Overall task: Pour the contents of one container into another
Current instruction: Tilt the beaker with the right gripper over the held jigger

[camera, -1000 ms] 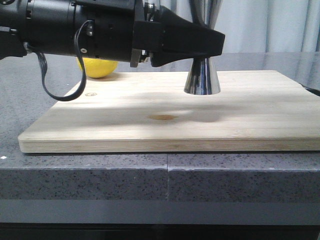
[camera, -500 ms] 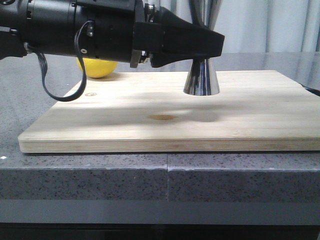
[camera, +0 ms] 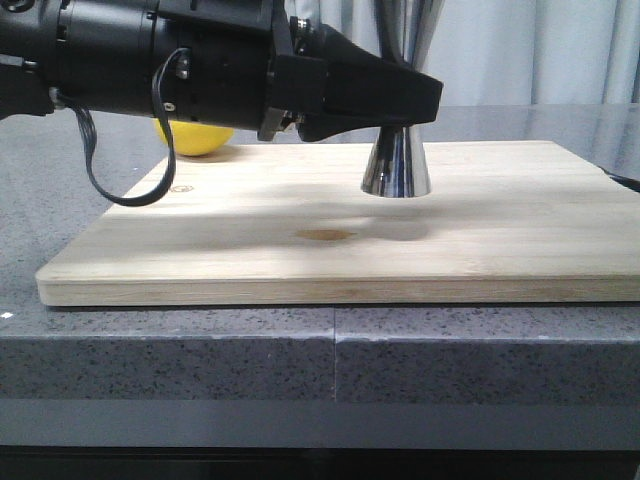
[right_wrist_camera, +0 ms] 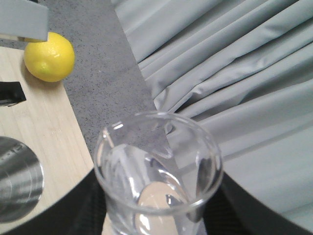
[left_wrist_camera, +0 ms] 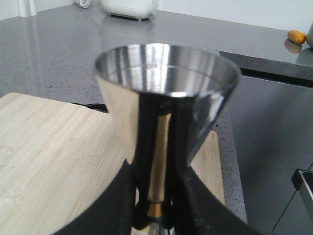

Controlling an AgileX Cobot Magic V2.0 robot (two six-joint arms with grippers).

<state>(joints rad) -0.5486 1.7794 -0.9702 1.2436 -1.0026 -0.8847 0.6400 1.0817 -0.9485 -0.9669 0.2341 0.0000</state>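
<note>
The steel jigger [camera: 397, 165] hangs just above the wooden board [camera: 300, 210], upright, casting a shadow under it. My left gripper [camera: 425, 95] is shut on its narrow waist. In the left wrist view the black fingers [left_wrist_camera: 132, 196] pinch the jigger [left_wrist_camera: 166, 73] at its gold band [left_wrist_camera: 155, 210]; the upper cup faces up. The clear glass beaker [right_wrist_camera: 156, 166] is tipped well over in my right gripper [right_wrist_camera: 159, 213], which is shut on its sides. The beaker is beside and above the jigger's rim [right_wrist_camera: 14, 181]. Neither the beaker nor the right gripper shows in the front view.
A yellow lemon [camera: 195, 138] lies on the board's far left corner, also seen as the lemon [right_wrist_camera: 49, 56] in the right wrist view. The board sits on a grey stone counter [camera: 320, 350]. A grey curtain [right_wrist_camera: 220, 58] hangs behind.
The left gripper has carried the jigger slightly left and down. The shadow on the board has shifted with it.
</note>
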